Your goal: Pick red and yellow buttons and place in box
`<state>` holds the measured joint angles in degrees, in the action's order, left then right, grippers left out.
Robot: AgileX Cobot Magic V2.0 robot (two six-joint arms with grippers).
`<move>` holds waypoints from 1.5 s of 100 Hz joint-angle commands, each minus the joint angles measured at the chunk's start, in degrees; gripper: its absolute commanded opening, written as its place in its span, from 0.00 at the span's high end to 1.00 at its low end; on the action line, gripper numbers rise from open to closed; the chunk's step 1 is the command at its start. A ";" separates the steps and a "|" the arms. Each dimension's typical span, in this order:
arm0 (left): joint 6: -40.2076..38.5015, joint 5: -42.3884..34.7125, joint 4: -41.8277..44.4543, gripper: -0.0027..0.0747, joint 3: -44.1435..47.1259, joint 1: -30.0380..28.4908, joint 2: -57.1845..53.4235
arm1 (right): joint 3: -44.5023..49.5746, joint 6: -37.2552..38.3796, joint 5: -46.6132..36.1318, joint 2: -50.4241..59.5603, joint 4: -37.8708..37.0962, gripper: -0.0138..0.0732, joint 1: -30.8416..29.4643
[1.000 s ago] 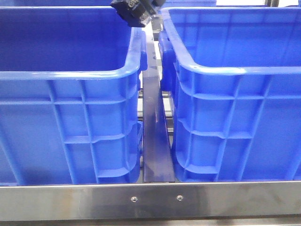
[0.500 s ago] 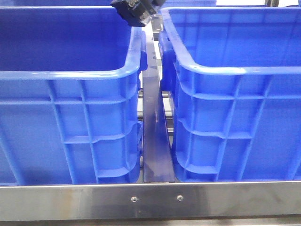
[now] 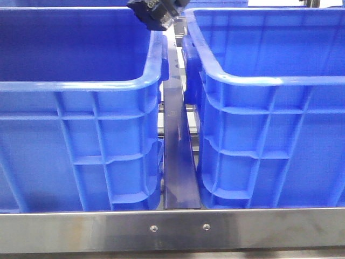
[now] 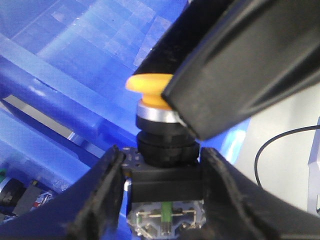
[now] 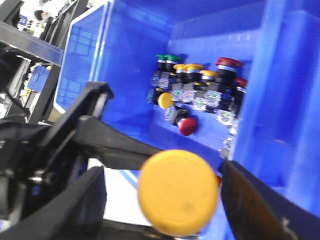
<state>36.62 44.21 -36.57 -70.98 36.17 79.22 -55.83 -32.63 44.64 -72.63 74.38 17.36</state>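
Nearest, the brushed steel frame bar [image 3: 172, 229] runs across the front. Behind it stand two large blue ribbed plastic crates, the left crate [image 3: 81, 151] and the right crate [image 3: 269, 151], with a narrow metal rail [image 3: 178, 162] in the gap between them. Black arm hardware [image 3: 153, 13] hangs high above that gap, by the left crate's inner rim.

The left end effector [image 4: 162, 185] is clamped on the black body of a yellow-orange mushroom-head push button with a silvery collar [image 4: 147, 90]. The right end effector [image 5: 165, 185] has its jaws spread to either side of the yellow cap [image 5: 177, 197]. They seem not yet closed on it, though blur makes contact hard to rule out.

The likely trouble is in this mid-air exchange. If the left lets go before the right grips, the yellow button drops, and from above the gap it may land on the rail or outside both crates. A domed cap is also a poor hold: jaws closing on its curve could squirt it out sideways. The black fingers [image 4: 240, 65] crowd close, so a collision is possible.

Farther off, the box [image 5: 300, 75] holds a cluster of push buttons [image 5: 200, 85] with a loose dark red domed button [image 5: 186, 126] beside them.
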 commanded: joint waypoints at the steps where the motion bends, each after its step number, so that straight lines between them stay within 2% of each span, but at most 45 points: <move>1: 0.09 -2.79 -2.82 0.72 -2.08 0.54 -2.11 | -2.17 -0.99 -0.50 1.30 3.40 0.36 0.11; 17: 0.09 -2.47 -2.82 0.72 -2.08 0.54 -2.11 | -2.17 -0.99 0.57 1.30 3.40 0.58 0.11; 27: 0.09 -2.47 -2.82 0.72 -2.08 0.54 -2.11 | -2.17 -0.99 0.43 1.30 3.40 0.61 0.11; 34: 0.20 -2.31 -2.72 0.69 -2.08 0.54 -2.11 | -2.17 -1.01 0.09 1.30 3.40 0.61 0.11; 41: 0.24 -2.16 -1.80 0.56 -2.08 0.54 -2.11 | -2.17 -1.01 -0.21 1.30 3.40 0.61 0.04; 53: 0.24 -2.03 -0.48 0.22 -2.08 0.54 -2.11 | -2.17 -1.06 -1.59 1.30 3.40 0.61 0.00; 60: 0.24 -1.63 -0.48 0.12 -2.08 0.54 -2.11 | -2.17 -1.38 -2.65 1.50 3.40 0.61 -0.61; 78: 0.24 0.35 -0.83 0.12 -2.08 0.54 -2.11 | -3.79 -1.69 -0.90 1.79 3.34 0.61 -6.50; 96: 0.24 1.55 -1.38 0.12 -2.08 0.54 -2.11 | -7.31 -5.59 0.32 1.73 3.22 0.61 -14.19; 108: 0.24 1.70 -1.38 0.12 -2.08 0.54 -2.11 | -7.33 -11.73 -4.54 1.33 0.29 0.61 -16.78; 123: 0.24 1.70 -1.38 0.12 -2.08 0.54 -2.11 | -7.33 -19.56 -14.62 -0.26 -4.64 0.61 -16.52; 144: 0.24 1.70 -1.38 0.12 -2.08 0.54 -2.11 | -7.33 -25.51 -24.04 -6.30 -4.78 0.61 -15.37; 150: 0.24 1.70 -1.38 0.12 -2.08 0.54 -2.11 | -7.33 -29.57 -25.69 -8.14 -4.85 0.61 -15.07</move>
<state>36.74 48.00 -35.39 -70.98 36.17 79.09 -61.14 -56.81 23.20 -80.21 67.96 1.89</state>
